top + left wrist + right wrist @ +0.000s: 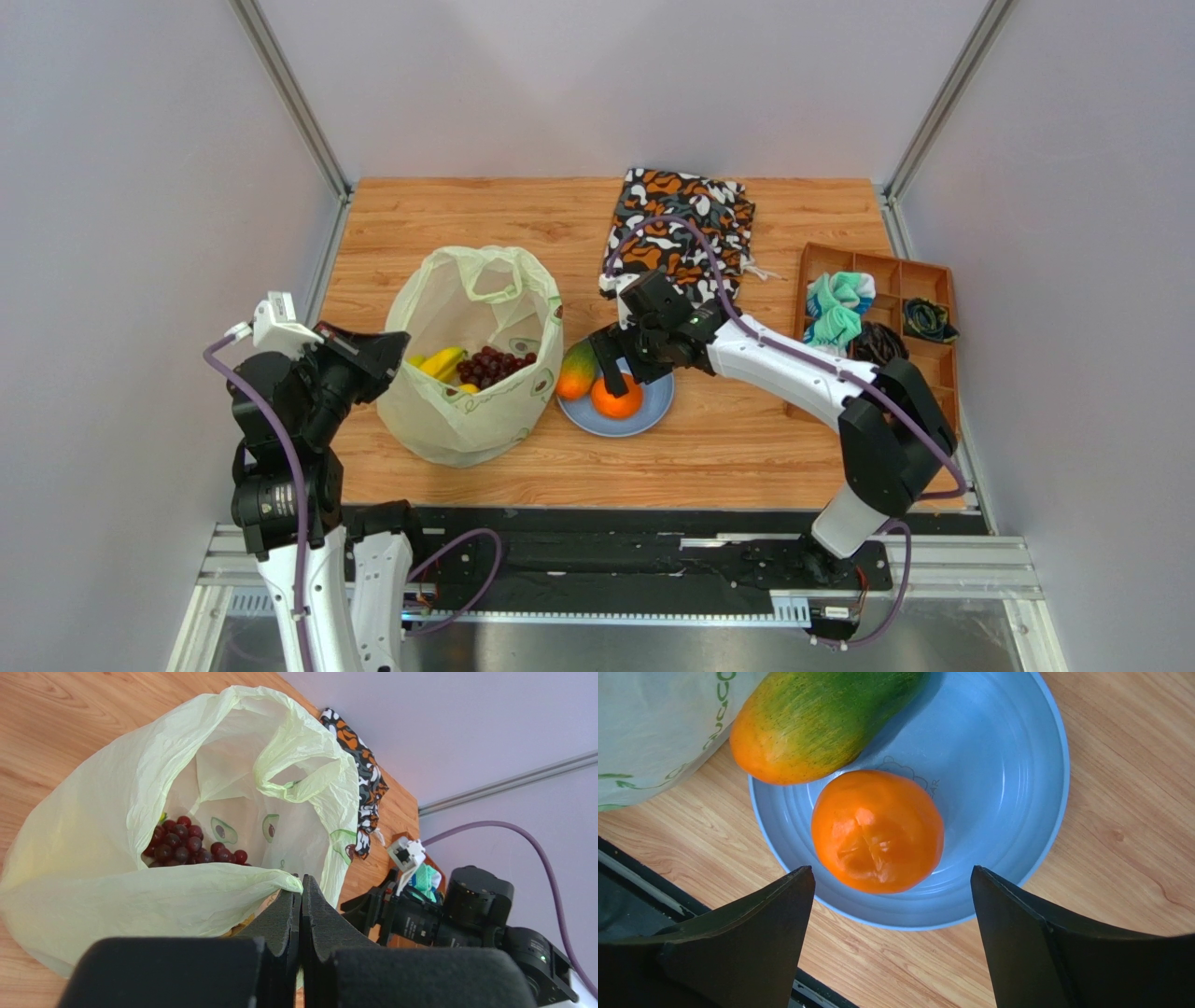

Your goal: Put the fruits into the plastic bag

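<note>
Pinching the plastic bag [470, 301] at the rim nearest it, the left gripper [302, 882] is closed with its jaws pressed together on the thin film. By this grip, it is judged, the mouth is held up and open for loading. Dark grapes [186, 843] and bananas [442, 361] are seen inside. The right gripper [892, 871] is poised over the orange [877, 831], jaws spread wide on either side of it, nothing gripped. The orange is seated on the blue plate [1011, 777], just beside the mango [822, 721], which lies next to the bag's side.
</note>
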Robot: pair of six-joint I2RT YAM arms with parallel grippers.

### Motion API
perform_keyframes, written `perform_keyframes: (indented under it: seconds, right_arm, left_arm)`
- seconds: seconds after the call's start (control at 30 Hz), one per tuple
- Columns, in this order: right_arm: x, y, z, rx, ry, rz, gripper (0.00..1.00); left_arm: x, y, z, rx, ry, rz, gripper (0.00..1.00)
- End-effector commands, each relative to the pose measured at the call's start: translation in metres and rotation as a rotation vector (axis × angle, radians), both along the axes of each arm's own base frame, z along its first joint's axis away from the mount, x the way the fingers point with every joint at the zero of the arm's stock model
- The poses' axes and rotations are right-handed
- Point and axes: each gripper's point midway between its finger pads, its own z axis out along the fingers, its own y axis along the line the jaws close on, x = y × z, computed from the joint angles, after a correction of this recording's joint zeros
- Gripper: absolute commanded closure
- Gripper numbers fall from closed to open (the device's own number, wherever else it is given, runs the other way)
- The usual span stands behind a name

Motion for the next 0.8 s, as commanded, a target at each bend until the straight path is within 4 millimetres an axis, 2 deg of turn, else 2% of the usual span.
perform_keyframes:
  seconds: [0.0,0.4,0.77]
  right_arm:
    - [0.014,0.020,0.011,0.033,-0.032,0.027,0.14]
    - [-0.003,0.036,-0.018,-0.011,0.029,0.092,0.13]
    - [0.001,0.031,-0.043,-0.093,0.022,0.092,0.13]
  left_arm:
    - [-0.003,-0.002,0.005,0.021,-0.019,-0.016,1.00]
    - [-0.005,-0.001,0.001,0.024,-0.004,-0.010,1.00]
    - [-0.004,0.000,0.001,0.025,-0.008,-0.007,1.00]
